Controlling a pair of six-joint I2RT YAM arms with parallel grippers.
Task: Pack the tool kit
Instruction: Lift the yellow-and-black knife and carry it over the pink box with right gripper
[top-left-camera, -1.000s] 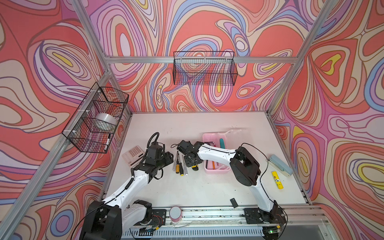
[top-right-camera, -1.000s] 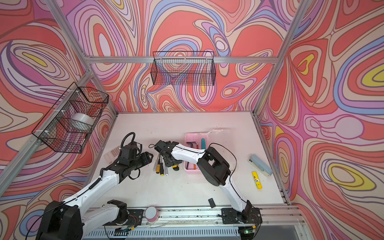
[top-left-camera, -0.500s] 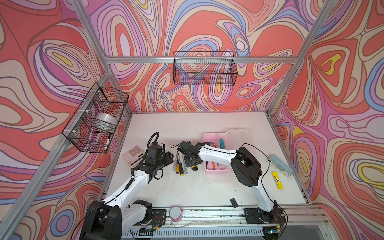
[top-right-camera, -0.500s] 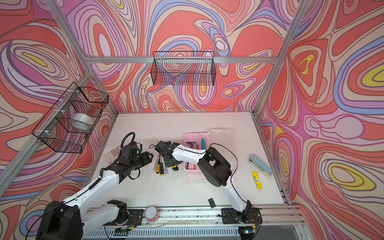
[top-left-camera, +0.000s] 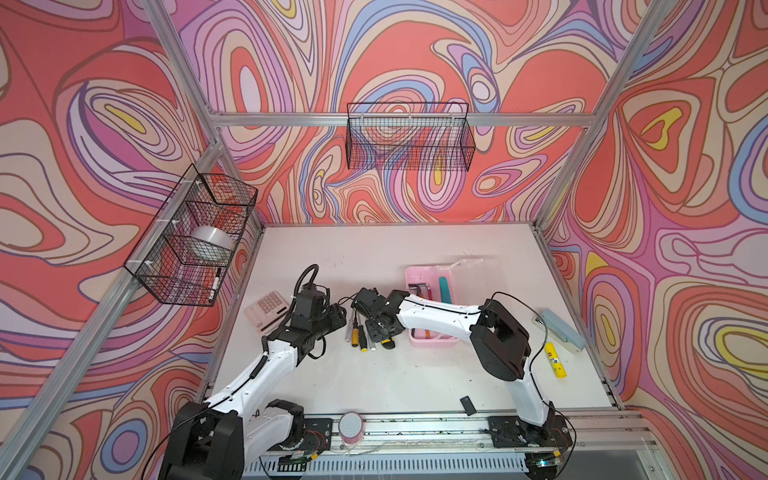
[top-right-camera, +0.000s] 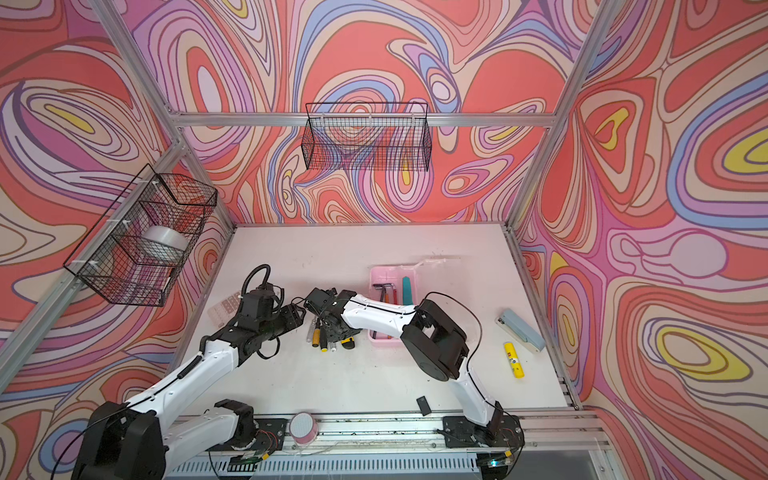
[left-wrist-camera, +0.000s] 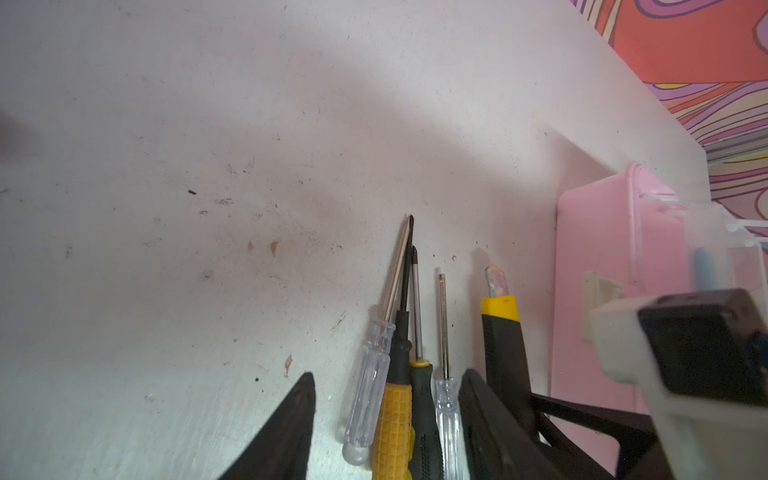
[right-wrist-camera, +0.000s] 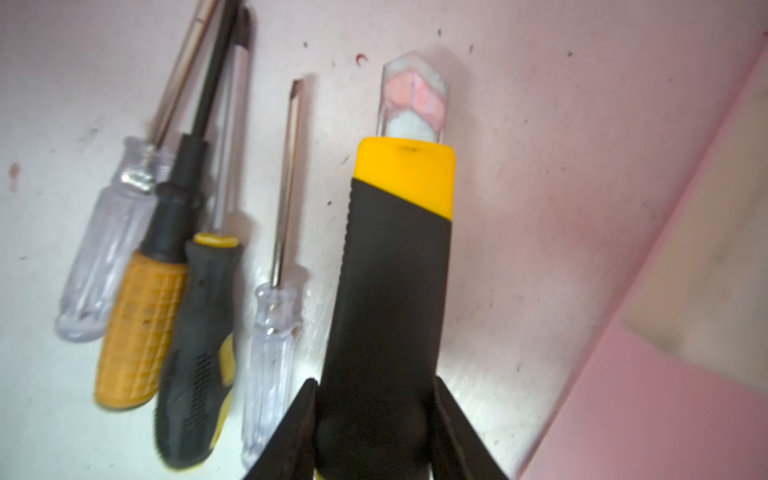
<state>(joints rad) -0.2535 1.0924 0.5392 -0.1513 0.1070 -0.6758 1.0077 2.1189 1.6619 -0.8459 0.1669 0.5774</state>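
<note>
Four screwdrivers (left-wrist-camera: 392, 415) with clear, yellow and black handles lie side by side near the middle of the white surface (top-left-camera: 374, 257). They are near the small pink plastic box (top-left-camera: 434, 342), on its side toward the left edge. Between them and the box lies the yellow-and-black utility knife (right-wrist-camera: 395, 270). The right gripper (right-wrist-camera: 376, 382) has its jaws pressed against both sides of the knife's black handle and holds it. Whether the knife is clear of the surface, I cannot tell. The left gripper (left-wrist-camera: 387, 374) has its jaws well apart, held above the table to the left of the screwdrivers and gripping nothing.

The likeliest trouble is crowding. The left gripper stands across the screwdrivers from the knife, so lifting could knock it or drag the small clear screwdriver along. The knife is long and is held at one spot, so it may pivot and catch its tip on the box wall. The right arm (top-left-camera: 436, 316) also lies across the open box and will probably need to draw back before it can drop anything in.

Only the right wrist view shows the jaws meeting the handle; in both top views the gripper body hides that contact. Only the top views show what is in the box: dark hex keys (top-left-camera: 415, 286) and a teal utility knife (top-left-camera: 445, 289).
</note>
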